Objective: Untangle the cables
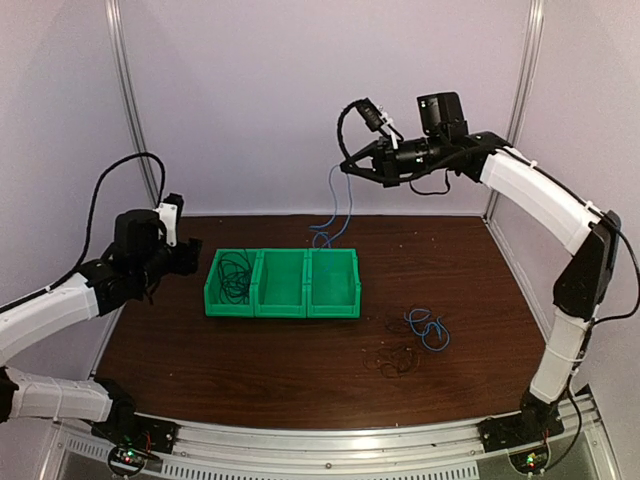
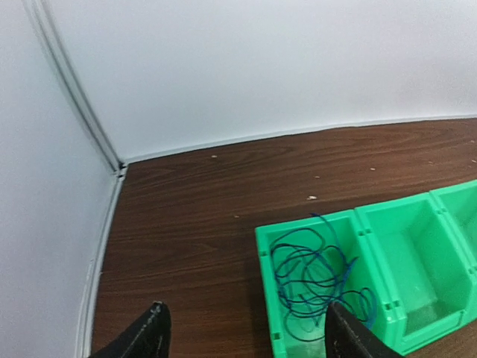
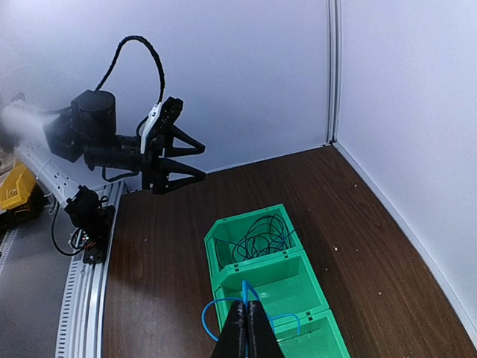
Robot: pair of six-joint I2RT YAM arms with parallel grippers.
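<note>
My right gripper [image 1: 347, 165] is raised high above the far side of the table and is shut on a bright blue cable [image 1: 335, 205]. That cable hangs in the air above the green bin [image 1: 282, 306]. In the right wrist view the shut fingers [image 3: 250, 321] pinch the blue cable [image 3: 206, 317] over the bin [image 3: 212, 257]. A dark cable [image 1: 235, 275] lies coiled in the bin's left compartment. My left gripper [image 1: 188, 256] is open and empty just left of the bin. Its fingers [image 2: 154, 332] are in the air, well above the table. Another blue cable [image 1: 428, 329] and black cables [image 1: 396, 360] lie on the table.
The green bin has three compartments; its middle [image 1: 283, 280] and right [image 1: 333, 280] ones hold no cable. White walls and a metal post [image 1: 130, 90] close in the back and sides. The wooden table [image 1: 250, 360] ends at a metal rail [image 1: 330, 440] in front.
</note>
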